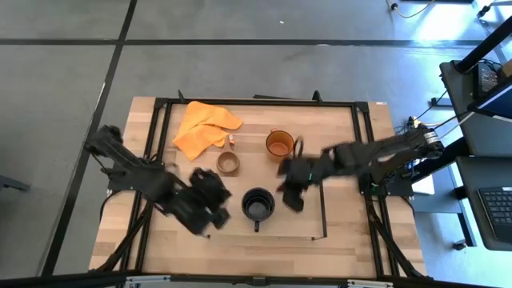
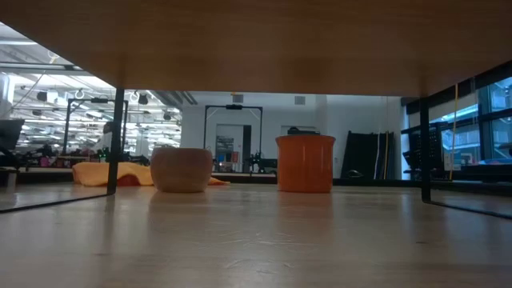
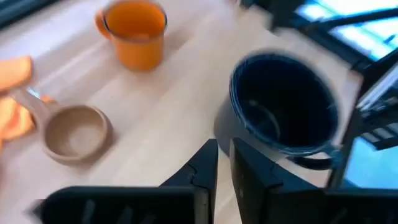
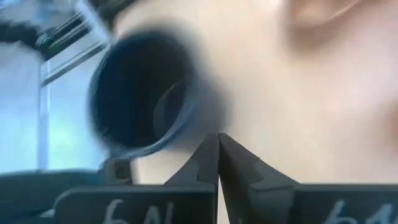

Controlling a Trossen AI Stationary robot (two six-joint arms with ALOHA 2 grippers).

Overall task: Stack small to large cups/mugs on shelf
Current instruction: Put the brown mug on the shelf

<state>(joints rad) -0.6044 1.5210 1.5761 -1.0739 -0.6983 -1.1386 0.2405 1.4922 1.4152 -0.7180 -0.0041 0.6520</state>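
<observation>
Now: black mug flanked by both grippers

Seen from above, the black mug (image 1: 258,205) stands upright on the shelf (image 1: 320,192), handle toward 6 o'clock. The left gripper (image 1: 214,210) sits just beside it at 9 o'clock, fingers (image 3: 205,171) parted by a narrow gap and holding nothing. The right gripper (image 1: 293,198) is near it at 3 o'clock, fingers pressed together, empty. From the black mug, the tan wooden cup (image 1: 228,162) lies at 11 o'clock, the orange mug (image 1: 279,144) at 1 o'clock, the orange cloth (image 1: 204,126) beyond
</observation>
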